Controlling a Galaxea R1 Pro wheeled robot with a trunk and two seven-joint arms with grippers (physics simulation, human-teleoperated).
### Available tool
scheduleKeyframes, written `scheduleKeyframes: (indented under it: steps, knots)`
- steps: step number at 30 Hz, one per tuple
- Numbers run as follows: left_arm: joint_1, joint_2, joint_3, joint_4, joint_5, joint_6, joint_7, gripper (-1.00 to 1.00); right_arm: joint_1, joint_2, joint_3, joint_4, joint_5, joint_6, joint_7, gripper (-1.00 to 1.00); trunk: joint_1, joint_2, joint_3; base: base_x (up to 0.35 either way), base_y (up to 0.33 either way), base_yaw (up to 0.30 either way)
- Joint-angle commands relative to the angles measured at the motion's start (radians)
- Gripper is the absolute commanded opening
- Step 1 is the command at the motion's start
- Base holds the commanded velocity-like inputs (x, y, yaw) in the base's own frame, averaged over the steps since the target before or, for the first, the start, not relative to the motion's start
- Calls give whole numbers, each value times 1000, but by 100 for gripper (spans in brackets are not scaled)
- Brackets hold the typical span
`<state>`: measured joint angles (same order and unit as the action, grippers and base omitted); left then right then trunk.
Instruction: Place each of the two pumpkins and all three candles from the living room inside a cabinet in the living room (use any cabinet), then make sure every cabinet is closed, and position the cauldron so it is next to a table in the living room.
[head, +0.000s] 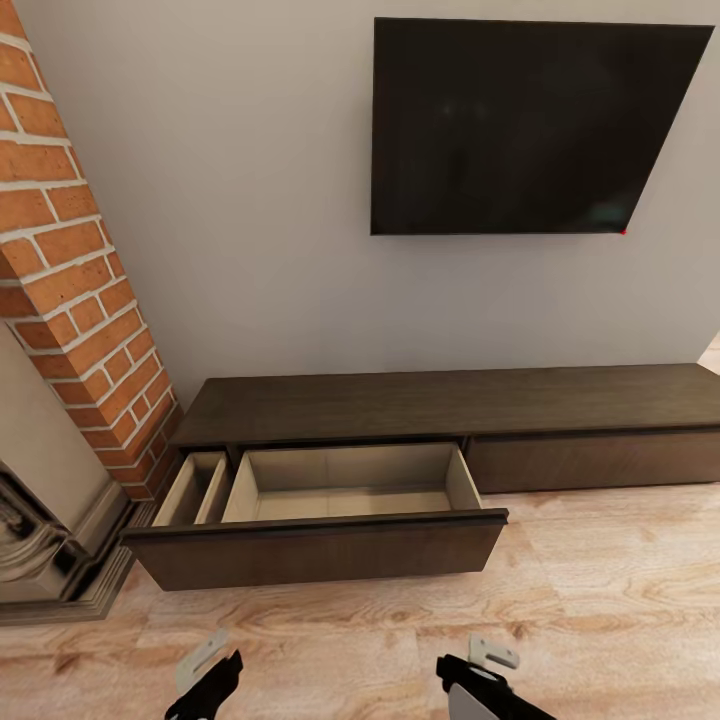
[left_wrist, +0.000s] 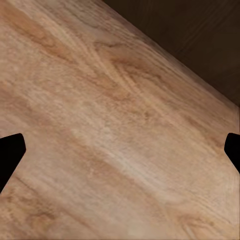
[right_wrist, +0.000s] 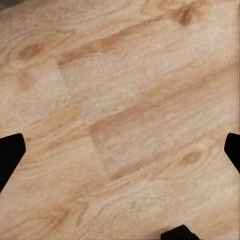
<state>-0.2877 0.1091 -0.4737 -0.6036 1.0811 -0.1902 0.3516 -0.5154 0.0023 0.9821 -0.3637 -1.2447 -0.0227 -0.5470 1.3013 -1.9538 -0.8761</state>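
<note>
Both grippers, left (left_wrist: 120, 150) and right (right_wrist: 120, 150), hung spread and empty; the long dark-brown wooden cabinet's (head: 440, 400) pulled-out drawer (head: 350, 485), seemingly bare, risked being clipped driving forward.

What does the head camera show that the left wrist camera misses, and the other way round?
Head view alone: the cabinet with its drawer pulled open and bare inside, a wall TV and a brick column. Left wrist view alone: a close look down at the floor grain between the open left gripper. Both share the wooden floor and a piece of dark cabinet wood.
</note>
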Motion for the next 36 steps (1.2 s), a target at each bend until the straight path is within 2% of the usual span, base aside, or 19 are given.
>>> scheduleKeyframes:
  steps: [1,8,15,21,27,32,35,36]
  knots:
    - [-1,2,-9,1,9,-8,6,100,-1,-1,8,-1,-9,-9,-6,100,0,0,-1,0,0,0]
    - [-1,8,-19,6,-2,-9,4,100,-2,-1,9,-1,-8,-39,-5,100,0,0,-1,0,0,0]
    - [-1,10,-23,-2,-6,-9,3,100,-2,-1,9,0,-14,-40,56,100,0,0,-1,0,0,0]
    - [-1,23,-26,-3,-3,-7,3,100,-2,-1,9,0,-15,-40,65,100,0,0,-1,0,0,0]
    - [-1,26,-26,-4,-3,10,3,100,-2,-1,9,0,-14,-40,65,100,-23,42,18,0,0,0]
    - [-1,27,-21,-4,-2,80,3,100,-2,-1,10,0,-14,-39,65,100,-42,77,34,0,0,0]
    - [-1,27,-14,-4,-2,179,4,100,-2,-1,10,0,-14,-39,65,100,-54,98,43,0,0,0]
    - [-1,27,-13,-4,-1,193,4,100,-2,-1,10,0,-15,-39,65,100,-58,105,46,0,0,0]
